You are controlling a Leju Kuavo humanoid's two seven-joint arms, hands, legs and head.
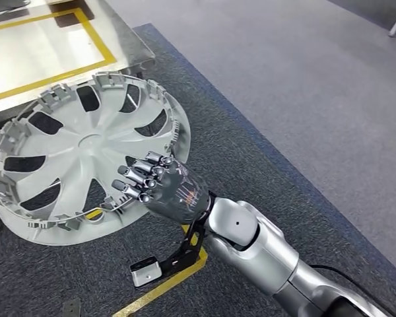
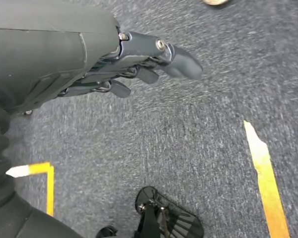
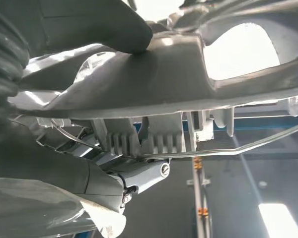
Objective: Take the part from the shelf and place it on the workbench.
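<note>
The part is a silver wheel cover [image 1: 86, 145], its ribbed inner side up, hanging over the near corner of the workbench [image 1: 129, 46] and the dark carpet. My right hand [image 1: 171, 188] grips its near right rim, fingers on top. In the right wrist view the thumb [image 3: 102, 25] presses on the cover [image 3: 170, 74] and the darker fingers [image 3: 140, 173] lie on its other side. My left hand [image 2: 140, 64] hangs over the carpet with straight fingers and holds nothing.
The workbench top carries a yellow taped rectangle [image 1: 94, 30]. A black bracket with a metal foot [image 1: 158, 264] hangs over the carpet from my right wrist, beside yellow floor tape [image 1: 161, 287]. Lighter grey floor [image 1: 310, 79] stretches to the right.
</note>
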